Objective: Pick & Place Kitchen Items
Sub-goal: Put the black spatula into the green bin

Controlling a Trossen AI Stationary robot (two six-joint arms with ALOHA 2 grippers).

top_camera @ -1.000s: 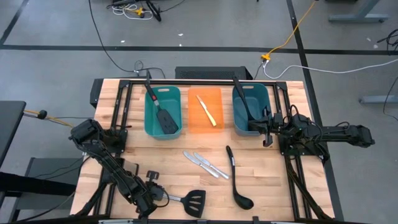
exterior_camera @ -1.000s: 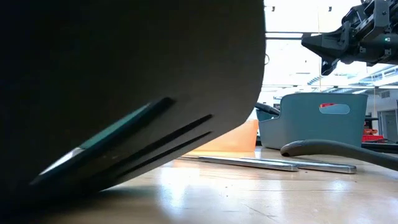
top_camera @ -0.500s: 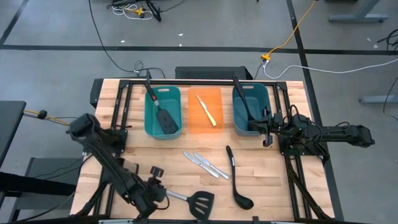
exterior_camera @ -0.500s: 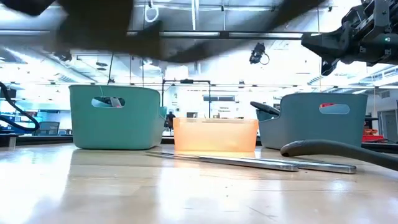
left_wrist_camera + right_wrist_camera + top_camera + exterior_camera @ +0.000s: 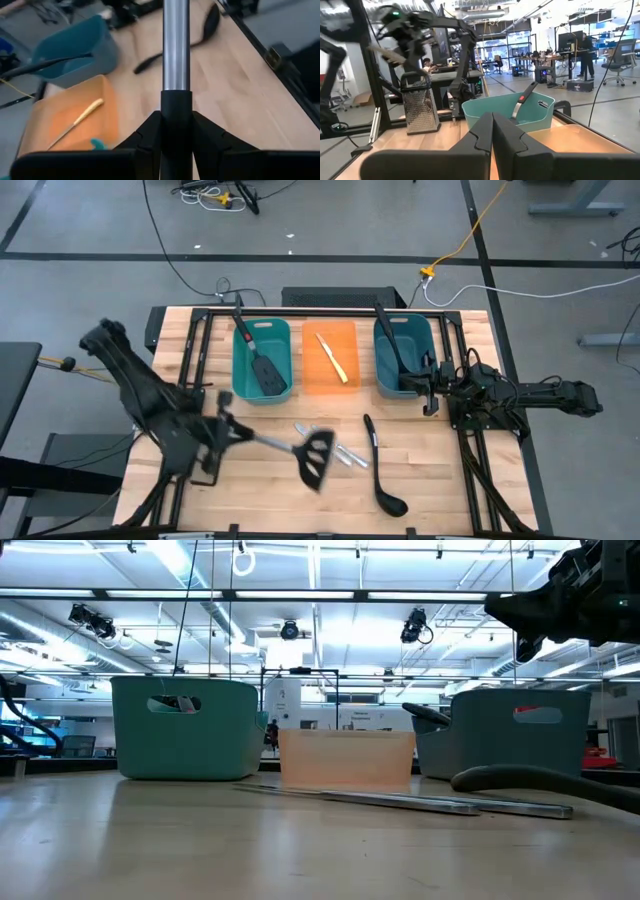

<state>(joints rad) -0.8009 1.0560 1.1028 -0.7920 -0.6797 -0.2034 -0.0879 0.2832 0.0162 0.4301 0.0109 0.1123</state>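
On the bench (image 5: 430, 480), nearest lies one ladle (image 5: 381, 474), then two knives (image 5: 345, 452) side by side. The left gripper (image 5: 222, 435) has its jaws clamped narrowly on the handle of one spatula (image 5: 312, 455), held above the knives. Farther back stand three bins: teal (image 5: 261, 360) with a second spatula (image 5: 265, 372), orange (image 5: 330, 356) with a third knife (image 5: 333, 358), blue (image 5: 403, 355) with a second ladle (image 5: 389, 330). The right gripper (image 5: 430, 388), jaws closed and empty, hangs above the blue bin.

A black slotted spatula (image 5: 316, 455) hangs tilted above two silver knives (image 5: 330, 442), beside a ladle (image 5: 381, 470).
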